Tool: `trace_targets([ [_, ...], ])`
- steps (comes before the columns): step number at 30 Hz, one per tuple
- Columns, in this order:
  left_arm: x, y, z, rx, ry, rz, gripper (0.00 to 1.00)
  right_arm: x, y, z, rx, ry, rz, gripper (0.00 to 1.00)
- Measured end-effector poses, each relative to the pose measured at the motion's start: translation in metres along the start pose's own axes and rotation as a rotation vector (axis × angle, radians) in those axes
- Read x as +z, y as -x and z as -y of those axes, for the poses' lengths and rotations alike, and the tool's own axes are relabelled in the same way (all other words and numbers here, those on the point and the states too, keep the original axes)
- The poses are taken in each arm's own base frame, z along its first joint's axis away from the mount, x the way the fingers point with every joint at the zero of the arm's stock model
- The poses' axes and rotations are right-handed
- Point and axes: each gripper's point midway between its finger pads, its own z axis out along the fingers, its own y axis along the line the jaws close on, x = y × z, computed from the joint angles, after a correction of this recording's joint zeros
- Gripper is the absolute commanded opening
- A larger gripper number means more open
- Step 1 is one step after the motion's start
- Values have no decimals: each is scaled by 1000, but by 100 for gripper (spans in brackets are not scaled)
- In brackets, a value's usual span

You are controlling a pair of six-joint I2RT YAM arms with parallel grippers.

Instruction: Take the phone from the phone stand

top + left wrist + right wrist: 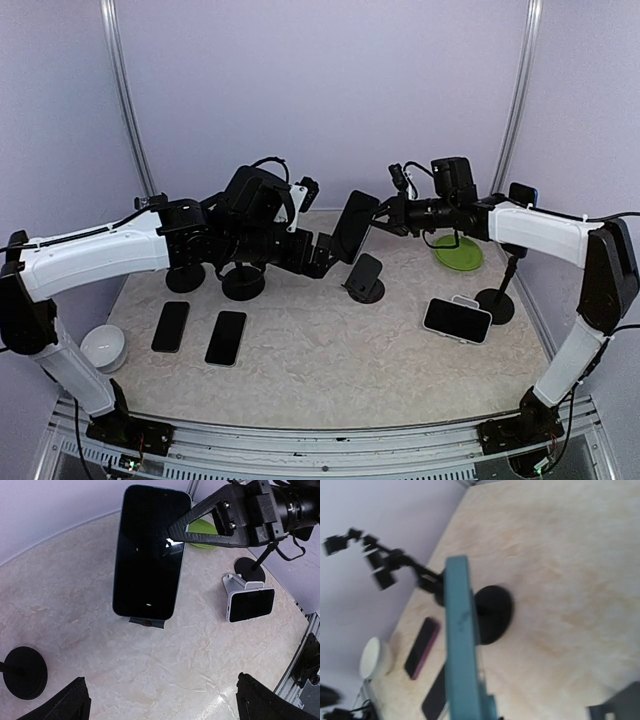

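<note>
Right pincer (375,222) clenches the phone (150,555) by its upper edge, where the phone stand (365,280) leaves it free, to lift it clear. Left pincer (160,695) waits just left, released.

Beige table (320,385), 2 flat phones (170,326), bowl (103,348), plate (458,252)

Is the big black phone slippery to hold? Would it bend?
Probably slippery: the phone has a glossy front showing glare. It looks stiff, a flat slab that is straight though tilted. It might swing or twist, since the right gripper pinches it only high on one edge.
</note>
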Motion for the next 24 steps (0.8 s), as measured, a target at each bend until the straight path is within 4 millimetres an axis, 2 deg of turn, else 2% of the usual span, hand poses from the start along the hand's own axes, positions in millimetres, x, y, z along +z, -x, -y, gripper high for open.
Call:
trace_targets([
  [4,21,-1,9,3,-13,-37,99,1,-7,-29,-10,46,-13,0],
  [11,53,-6,17,12,-5,-97,99,-2,-20,-64,-9,87,-38,0],
  [16,63,-10,15,11,1,-123,99,-6,-31,-61,13,47,-39,0],
  [21,73,-12,-2,-13,7,-148,99,-10,-46,-67,25,49,-61,0],
  [24,74,-13,-1,-14,-15,-155,99,-14,-48,-67,26,43,-54,0],
])
